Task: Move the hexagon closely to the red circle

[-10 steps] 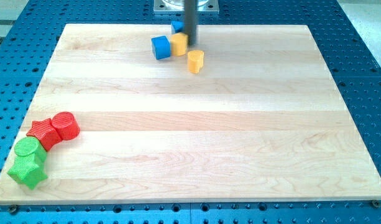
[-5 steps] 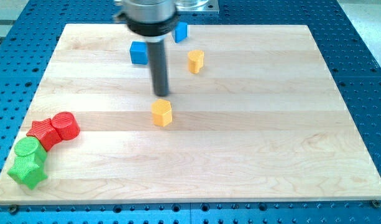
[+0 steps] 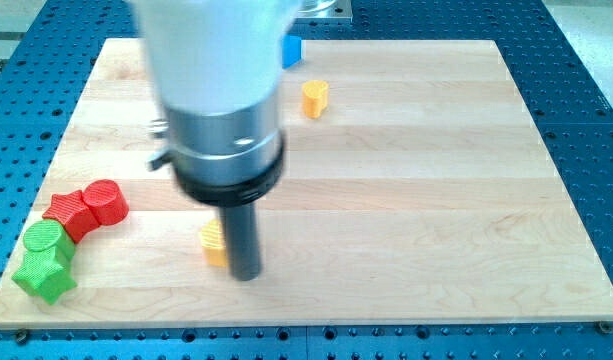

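Where legible, no writing anywhere.

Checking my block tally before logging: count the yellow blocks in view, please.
2. One yellow block sits near the view's top, right of the arm. The yellow hexagon lies left of my tip, partly hidden by the rod. The arm could hide others.

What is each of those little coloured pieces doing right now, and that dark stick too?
my tip: down on the board, at the yellow hexagon's right side.
yellow hexagon: partly hidden by the rod, apart from the red circle.
red circle: against the red star.
green blocks: bunched together.
small yellow block: alone.
blue block: partly hidden.
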